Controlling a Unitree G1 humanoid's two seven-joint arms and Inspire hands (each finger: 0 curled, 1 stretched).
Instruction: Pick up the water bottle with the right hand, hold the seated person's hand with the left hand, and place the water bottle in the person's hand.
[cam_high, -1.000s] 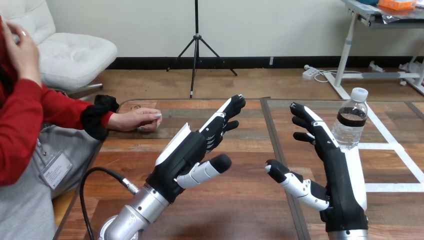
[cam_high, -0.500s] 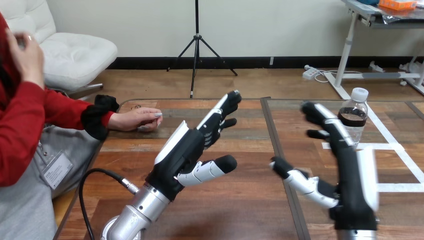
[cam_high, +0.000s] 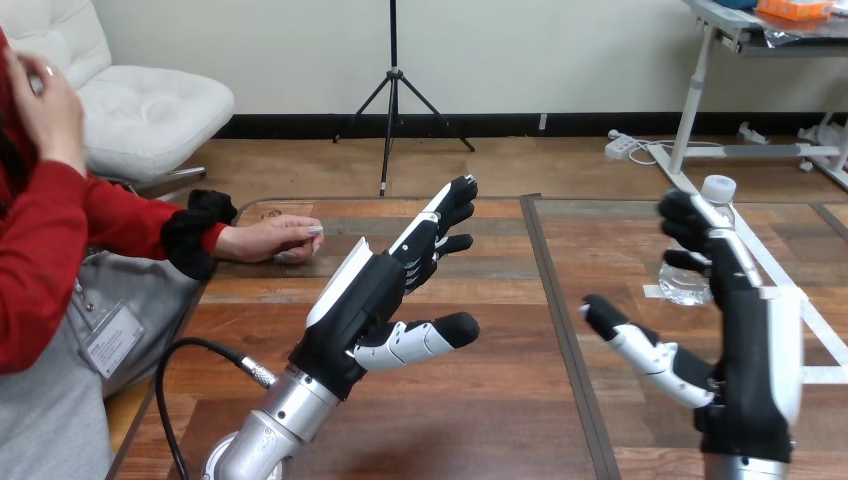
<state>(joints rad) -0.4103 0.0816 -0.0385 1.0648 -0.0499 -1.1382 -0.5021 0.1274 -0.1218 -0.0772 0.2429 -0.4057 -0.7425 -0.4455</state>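
A clear water bottle (cam_high: 686, 283) with a white cap stands upright at the table's right, mostly hidden behind my right hand (cam_high: 745, 340). That hand is open, fingers straight and thumb spread to the left, just in front of the bottle; I cannot tell if they touch. My left hand (cam_high: 370, 300) is open over the table's middle, its fingers pointing up and to the right. The person's hand (cam_high: 272, 240) rests palm down on the table at the far left, apart from my left hand.
A dark seam (cam_high: 548, 290) runs down the table's middle. White tape lines (cam_high: 805, 318) mark the table's right part. The person's other hand (cam_high: 45, 105) is raised at the view's upper left.
My right hand has moved to the right and now stands in front of the bottle, covering most of it. My left hand has barely shifted. The person's resting hand has stayed put.
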